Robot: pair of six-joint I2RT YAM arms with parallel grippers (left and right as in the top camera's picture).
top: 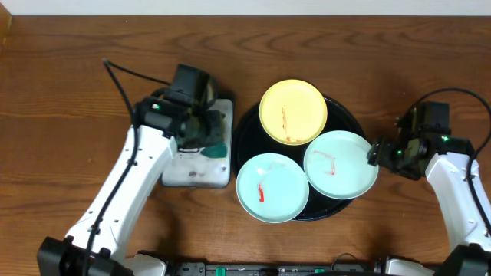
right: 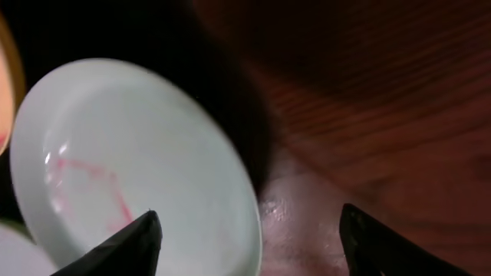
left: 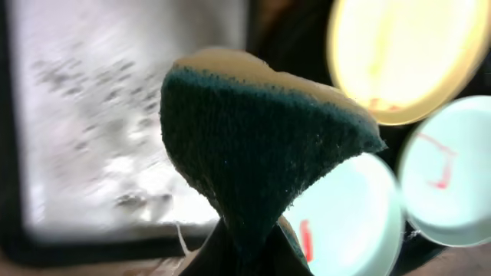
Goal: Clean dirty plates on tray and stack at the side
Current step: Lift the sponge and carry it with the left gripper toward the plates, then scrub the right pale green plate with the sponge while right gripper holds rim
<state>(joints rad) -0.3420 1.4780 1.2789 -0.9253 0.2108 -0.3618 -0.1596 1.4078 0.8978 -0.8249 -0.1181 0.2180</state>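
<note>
The large black tray (top: 245,130) holds three smeared plates: a yellow one (top: 293,112) at the back, a mint-blue one (top: 272,188) at the front left, and a mint-blue one (top: 341,164) at the right. My left gripper (top: 209,139) is shut on a green and yellow sponge (left: 261,153), held well above the grey sponge tray (top: 198,157). My right gripper (top: 379,153) is open at the right plate's edge. In the right wrist view the plate's rim (right: 230,184) lies between the open fingers (right: 249,241).
The grey sponge tray (left: 92,123) looks wet and stands left of the black tray. Bare wooden table (top: 77,92) surrounds both trays. A black cable (top: 126,73) runs over the table behind the left arm.
</note>
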